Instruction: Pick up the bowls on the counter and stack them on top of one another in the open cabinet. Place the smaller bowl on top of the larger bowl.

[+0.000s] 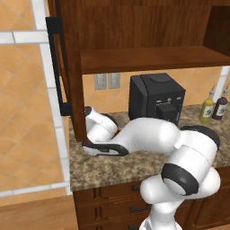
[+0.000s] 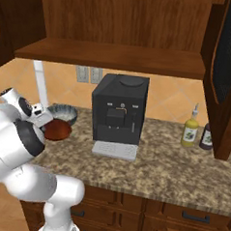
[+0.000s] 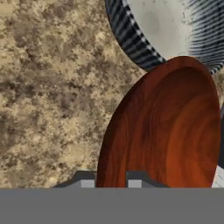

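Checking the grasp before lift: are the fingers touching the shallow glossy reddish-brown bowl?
Cannot tell. In the hand view the fingers flank the reddish-brown bowl's near rim, but the contact line is cut off at the bottom.

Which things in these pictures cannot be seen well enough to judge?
- Gripper: in the hand view the bottom edge cuts the fingertips, so a grip on the smaller bowl cannot be told.
- Larger bowl: the hand view's top edge crops it; in the right base view the arm covers part.
- Both bowls: the arm hides them in the left base view.
- Two bottles: labels too small.

Coffee machine [image 2: 119, 108] crowds bowls' right; cabinet shelf [image 2: 116, 57] seemingly bare.
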